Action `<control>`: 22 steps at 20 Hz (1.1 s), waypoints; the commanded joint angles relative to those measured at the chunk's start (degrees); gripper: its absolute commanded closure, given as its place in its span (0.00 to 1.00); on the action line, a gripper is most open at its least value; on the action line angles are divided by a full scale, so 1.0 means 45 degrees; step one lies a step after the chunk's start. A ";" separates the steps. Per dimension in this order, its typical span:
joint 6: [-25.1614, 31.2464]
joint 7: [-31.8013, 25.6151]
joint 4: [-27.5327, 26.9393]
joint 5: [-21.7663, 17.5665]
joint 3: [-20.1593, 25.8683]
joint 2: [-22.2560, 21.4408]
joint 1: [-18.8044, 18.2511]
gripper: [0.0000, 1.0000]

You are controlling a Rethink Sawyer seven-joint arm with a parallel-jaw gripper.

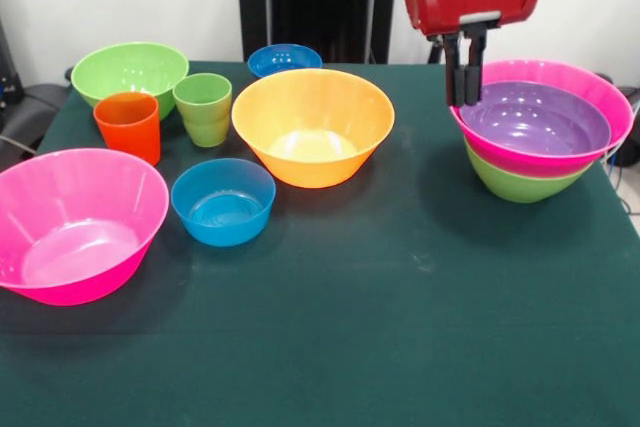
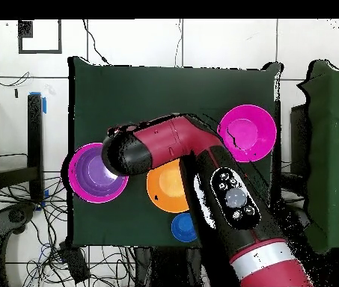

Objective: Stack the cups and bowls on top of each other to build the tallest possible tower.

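The tower (image 1: 520, 182) stands at the right: a green bowl at the base, a big pink bowl (image 1: 600, 92) in it, and the shallow purple bowl (image 1: 535, 119) on top. My gripper (image 1: 466, 102) hangs at the tower's left rim with its fingers together, holding nothing that I can see. Loose on the table are the big orange bowl (image 1: 313, 125), a big pink bowl (image 1: 75, 222), a green bowl (image 1: 130, 72), two blue bowls (image 1: 223, 200) (image 1: 285, 57), the orange-red cup (image 1: 128, 125) and the light green cup (image 1: 203, 107). In the overhead view the arm's wrist (image 2: 123, 153) covers the gripper beside the purple bowl (image 2: 90, 176).
The table (image 1: 400, 327) has a dark green cloth. The tower sits close to the table's right edge. In the overhead view the arm hides part of the orange bowl (image 2: 165, 190) and the cups; the loose pink bowl (image 2: 247, 133) and one blue bowl (image 2: 183, 228) show.
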 commanded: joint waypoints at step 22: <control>0.0316 0.0962 0.2178 0.1600 -0.0838 0.0043 0.0659 1.00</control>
